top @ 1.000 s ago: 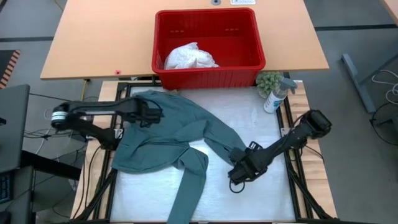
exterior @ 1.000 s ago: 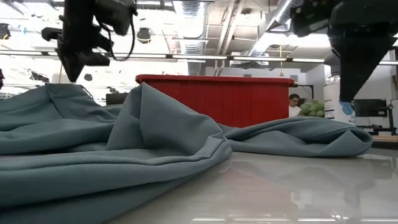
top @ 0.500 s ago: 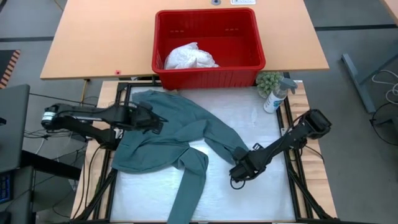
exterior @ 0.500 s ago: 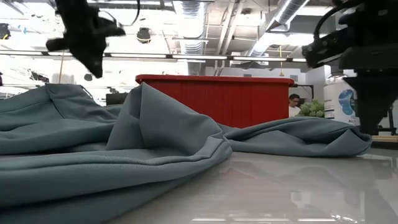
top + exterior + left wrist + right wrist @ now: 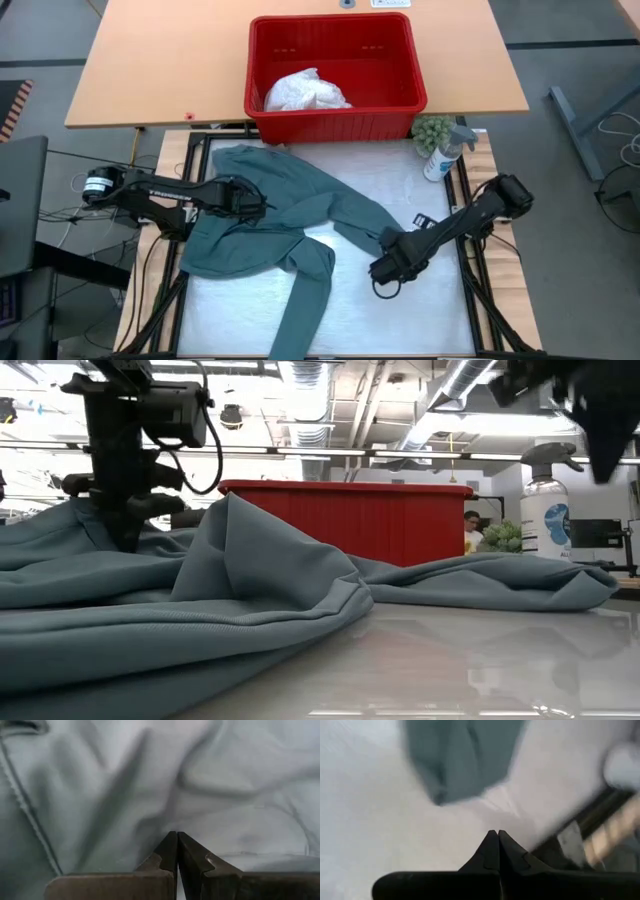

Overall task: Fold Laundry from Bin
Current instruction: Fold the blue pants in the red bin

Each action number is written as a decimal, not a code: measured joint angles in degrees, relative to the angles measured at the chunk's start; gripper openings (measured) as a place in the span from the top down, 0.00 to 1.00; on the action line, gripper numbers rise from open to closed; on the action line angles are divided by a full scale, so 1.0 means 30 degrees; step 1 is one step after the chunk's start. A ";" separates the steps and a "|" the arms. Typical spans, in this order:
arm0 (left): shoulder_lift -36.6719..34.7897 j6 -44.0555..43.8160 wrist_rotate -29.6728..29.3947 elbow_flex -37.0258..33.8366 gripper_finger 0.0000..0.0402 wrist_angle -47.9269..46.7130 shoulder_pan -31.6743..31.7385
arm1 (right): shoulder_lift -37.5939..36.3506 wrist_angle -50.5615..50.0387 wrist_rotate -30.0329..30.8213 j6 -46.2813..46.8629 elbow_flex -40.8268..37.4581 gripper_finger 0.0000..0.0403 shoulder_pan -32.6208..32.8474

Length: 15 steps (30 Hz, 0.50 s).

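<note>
Teal-green cloth is what it all comes down to: the long-sleeved shirt (image 5: 280,225) is spread across the white tabletop (image 5: 420,310), its body on the left side and one sleeve trailing toward the near edge. The other sleeve runs out to the right, and its end lies just beside the right gripper (image 5: 384,272), a bit toward the bin side. That gripper's jaws are pressed together with nothing between them, over bare tabletop. The left gripper (image 5: 252,203) is right on top of the shirt's body, jaws also together, tips at the fabric but I can't see any fold pinched. So the left arm's nearer. Farther back, the red bin (image 5: 335,120) has a white garment (image 5: 305,92) inside.
</note>
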 joint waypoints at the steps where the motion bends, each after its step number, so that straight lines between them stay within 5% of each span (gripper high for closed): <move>1: -0.0004 0.0053 0.0192 -0.0019 1.00 0.0073 0.0000 | -0.0332 0.0298 -0.0033 -0.0611 0.0145 0.97 -0.0123; 8: -0.0030 0.0420 0.0775 -0.0019 1.00 0.0745 -0.0007 | -0.1827 0.2283 0.0754 0.0605 0.0660 0.94 -0.1490; 15: -0.0044 0.1296 0.1850 -0.0019 1.00 0.1601 -0.0058 | -0.1943 0.3116 -0.0350 0.1545 -0.0363 0.57 -0.0493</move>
